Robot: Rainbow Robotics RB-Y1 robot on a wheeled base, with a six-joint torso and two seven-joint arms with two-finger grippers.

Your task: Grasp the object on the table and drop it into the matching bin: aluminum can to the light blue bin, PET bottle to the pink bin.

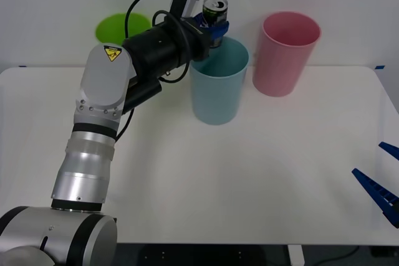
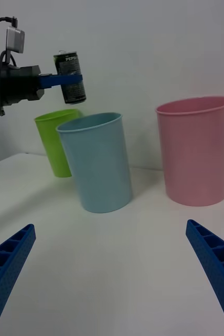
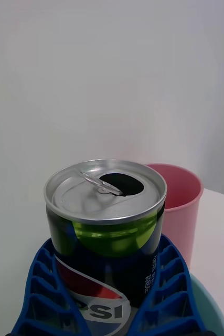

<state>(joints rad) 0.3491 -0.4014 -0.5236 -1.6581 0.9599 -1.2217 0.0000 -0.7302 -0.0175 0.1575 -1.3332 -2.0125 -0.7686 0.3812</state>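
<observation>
Aluminum can [image 3: 105, 231] marked PEPSI, gripped by left tool [image 3: 109, 310]

The round lime green plastic bin [image 1: 122, 27] at ten o'clock in the front view was half hidden behind the left arm's black wrist, and in the right wrist view the tall pale blue plastic bin [image 2: 97, 161] covered its near side. The small dark metal drink can with a silver pull-tab top [image 3: 105, 231] had its lower body masked by the left gripper's [image 3: 107, 294] blue ribbed fingers [image 3: 41, 286]. The pale blue bin's rim was cut off at five o'clock there. The right gripper's [image 1: 381, 180] fingers ran off the front view's edge at four o'clock, above the white counter [image 1: 249, 179].
</observation>
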